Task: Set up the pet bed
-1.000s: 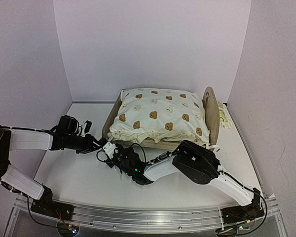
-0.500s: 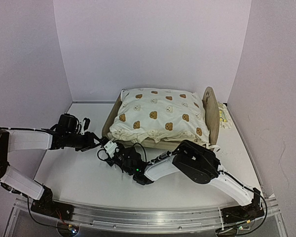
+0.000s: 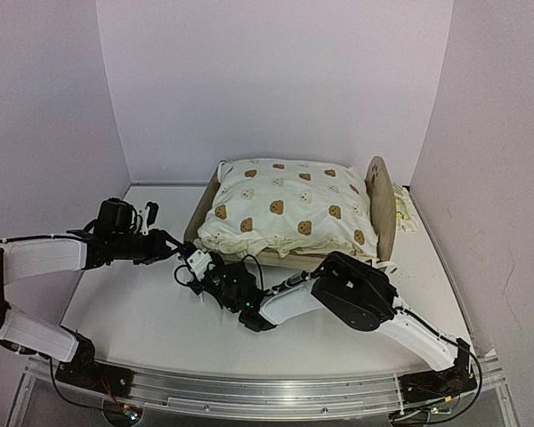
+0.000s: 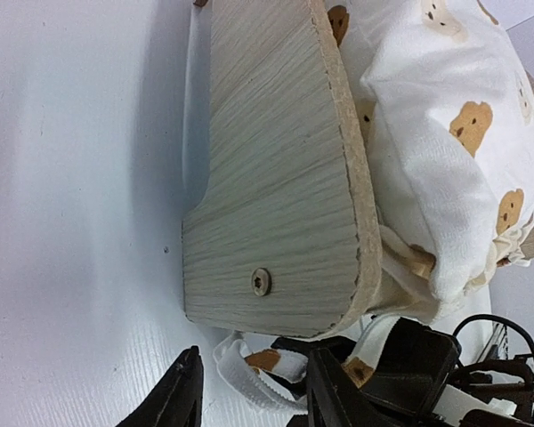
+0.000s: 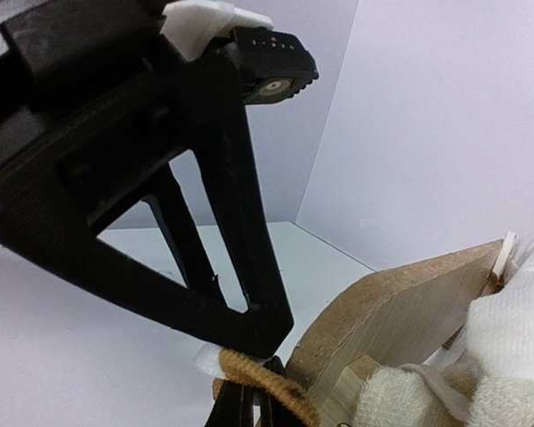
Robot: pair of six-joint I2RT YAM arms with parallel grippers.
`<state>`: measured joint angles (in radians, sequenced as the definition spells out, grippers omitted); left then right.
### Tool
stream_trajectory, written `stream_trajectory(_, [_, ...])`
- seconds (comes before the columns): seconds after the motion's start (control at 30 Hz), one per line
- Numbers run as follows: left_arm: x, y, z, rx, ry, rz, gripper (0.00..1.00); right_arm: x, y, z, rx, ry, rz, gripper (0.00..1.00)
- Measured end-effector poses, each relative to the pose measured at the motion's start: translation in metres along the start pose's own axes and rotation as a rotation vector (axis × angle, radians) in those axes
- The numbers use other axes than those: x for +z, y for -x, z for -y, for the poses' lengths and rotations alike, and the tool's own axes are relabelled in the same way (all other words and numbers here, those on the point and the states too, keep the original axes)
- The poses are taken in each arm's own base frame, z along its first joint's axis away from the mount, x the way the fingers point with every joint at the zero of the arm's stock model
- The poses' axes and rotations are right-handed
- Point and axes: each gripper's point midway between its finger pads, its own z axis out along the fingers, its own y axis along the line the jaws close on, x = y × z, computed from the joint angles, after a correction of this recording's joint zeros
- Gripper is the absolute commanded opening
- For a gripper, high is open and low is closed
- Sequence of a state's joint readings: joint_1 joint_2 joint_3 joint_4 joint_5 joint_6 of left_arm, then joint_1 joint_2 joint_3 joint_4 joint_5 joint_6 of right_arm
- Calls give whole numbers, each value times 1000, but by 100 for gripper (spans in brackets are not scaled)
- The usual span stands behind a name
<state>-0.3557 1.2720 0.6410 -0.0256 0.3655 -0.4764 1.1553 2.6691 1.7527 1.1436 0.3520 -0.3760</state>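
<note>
The pet bed stands at the back centre, a cream bear-print cushion piled on it. Its left wooden end board fills the left wrist view. My left gripper hovers at that board's near corner, open, its fingers either side of a white tie strap of the cushion without pinching it. My right gripper sits just right of it, raised off the table, shut on the same strap beside the end board. The black left finger looms over it.
A small lemon-print pillow lies against the right wall behind the bed's right end board. Side walls close in on both sides. The right arm's elbow lies across the table in front of the bed.
My left gripper has drawn slightly back and up from the strap, and its jaws stand wider than a second ago. The right gripper has barely shifted, still clamped on the strap.
</note>
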Motion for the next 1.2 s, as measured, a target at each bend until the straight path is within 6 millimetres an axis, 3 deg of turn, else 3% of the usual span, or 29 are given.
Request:
stream_trajectory(0.43, [-7, -29, -4, -21, -25, -45, 39, -11, -5, 6, -6, -36, 27, 0])
stream_trajectory(0.63, [-11, -32, -1, -24, -43, -41, 38, -14, -7, 8, -4, -45, 28, 0])
stream_trajectory(1.2, [5, -30, -4, 2, -55, -61, 41, -19, -14, 4, 0, -24, 16, 0])
